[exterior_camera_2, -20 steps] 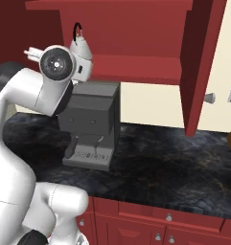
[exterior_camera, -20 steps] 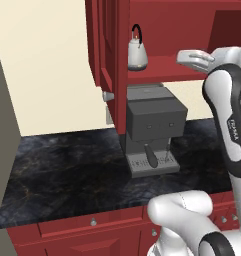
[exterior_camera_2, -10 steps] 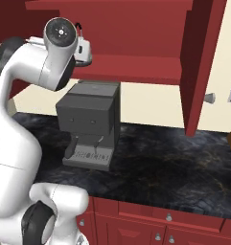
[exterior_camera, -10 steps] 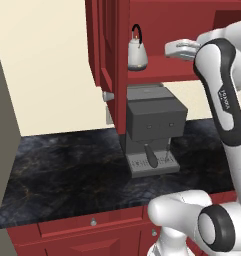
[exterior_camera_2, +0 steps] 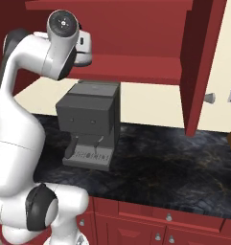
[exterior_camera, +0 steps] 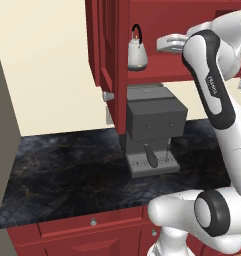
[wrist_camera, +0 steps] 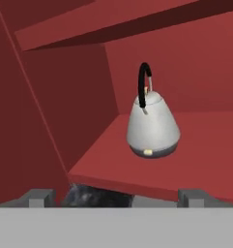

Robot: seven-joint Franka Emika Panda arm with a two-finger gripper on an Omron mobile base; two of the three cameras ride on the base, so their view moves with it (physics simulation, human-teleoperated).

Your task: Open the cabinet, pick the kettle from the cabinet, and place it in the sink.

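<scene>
Cabinet (exterior_camera: 109,45): the dark red wall cupboard hangs open above the desk, one door swung out at the left in the left base view, the other (exterior_camera_2: 198,67) standing out at the right in the right base view, a small silver knob on each.
Kettle (exterior_camera: 137,51): a rounded silver-white pot with a thin black arched handle stands upright on the bottom shelf (wrist_camera: 185,164) of the cupboard, near its left wall; in the hand view (wrist_camera: 152,127) it sits straight ahead, back from the shelf's front edge.
Pincer (exterior_camera: 167,42): raised to shelf height, just right of the kettle and apart from it, fingers spread wide with nothing between them; the two dark tips (wrist_camera: 38,197) rise at the bottom of the hand view, level with the shelf edge.
Coffee machine (exterior_camera: 151,131): a boxy grey unit stands on the desk directly under the open cupboard.
Desk (exterior_camera: 67,175): a dark marbled top over red drawers with small silver knobs.
</scene>
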